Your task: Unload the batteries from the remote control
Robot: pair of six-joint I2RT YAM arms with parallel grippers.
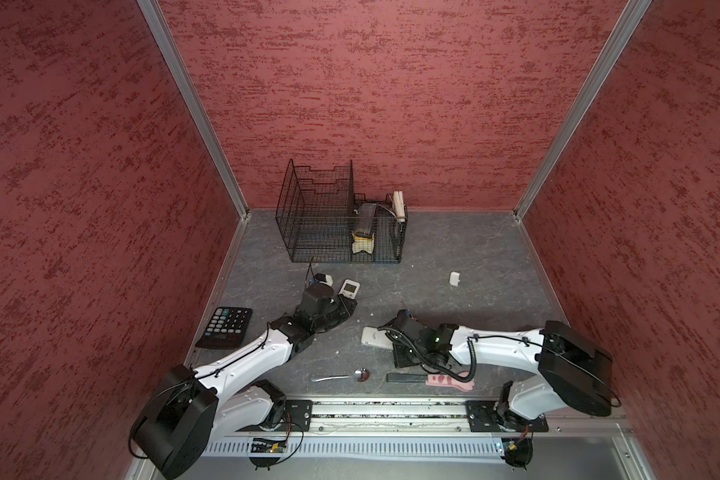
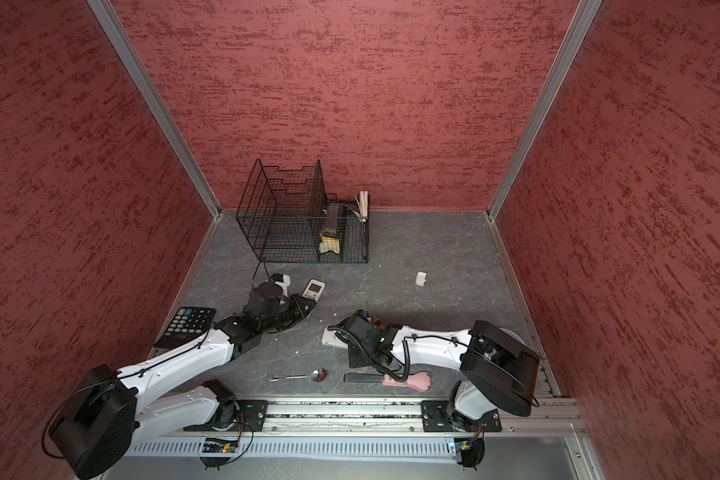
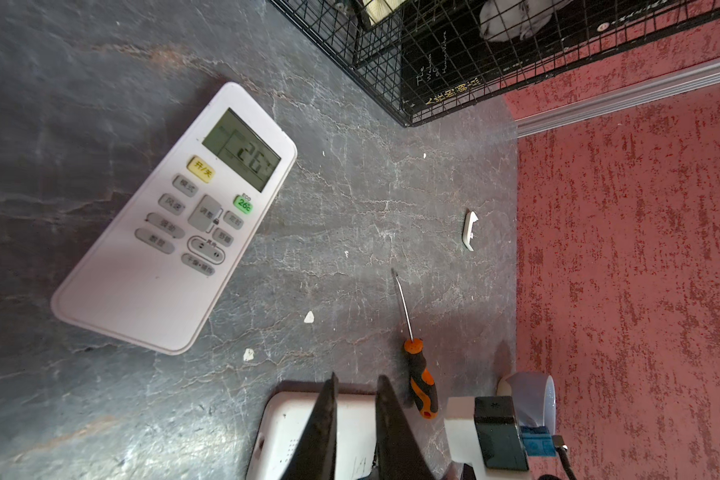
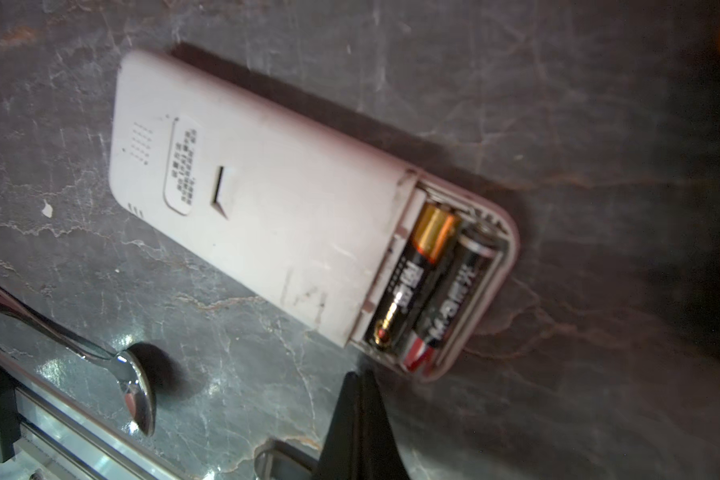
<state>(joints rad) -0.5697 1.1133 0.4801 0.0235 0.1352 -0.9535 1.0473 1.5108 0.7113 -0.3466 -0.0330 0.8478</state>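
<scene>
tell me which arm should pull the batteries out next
Right. The right hand, shut, hangs just beside the opened end of the white face-down remote control, where two black cylindrical batteries lie exposed. It must open first.

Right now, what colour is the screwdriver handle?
Orange with black grip sections. The screwdriver handle shows best in the left wrist view.
</scene>
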